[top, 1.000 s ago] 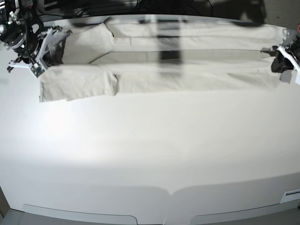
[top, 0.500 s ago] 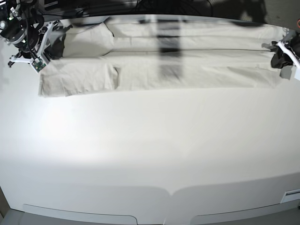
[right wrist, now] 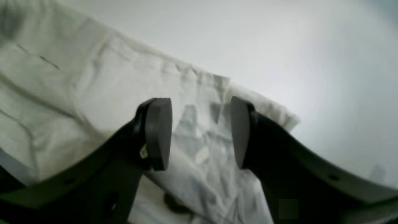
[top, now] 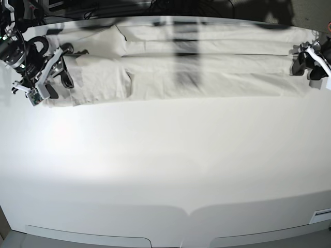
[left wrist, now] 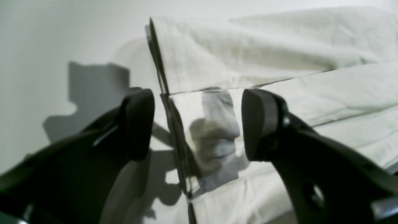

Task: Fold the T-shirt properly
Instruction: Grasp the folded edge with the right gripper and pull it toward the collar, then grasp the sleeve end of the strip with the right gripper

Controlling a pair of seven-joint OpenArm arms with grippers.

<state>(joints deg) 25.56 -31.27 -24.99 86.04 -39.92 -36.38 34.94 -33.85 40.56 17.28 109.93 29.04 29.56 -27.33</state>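
Note:
The off-white T-shirt lies flat as a long folded band along the table's far edge. It also shows in the left wrist view and in the right wrist view. My right gripper is at the band's left end, open and empty, its jaws hovering over the sleeve corner. My left gripper is at the band's right end, open and empty, with the shirt's folded edge between its spread fingers.
The white table stretches bare from the shirt to the near edge. A dark shadow stripe crosses the shirt's middle. Dark equipment and cables sit behind the far edge. A small white label is at the near right.
Both grippers held the shirt's lifted fold and then let it go. Now both are open, and the right gripper has drawn back toward the near side.

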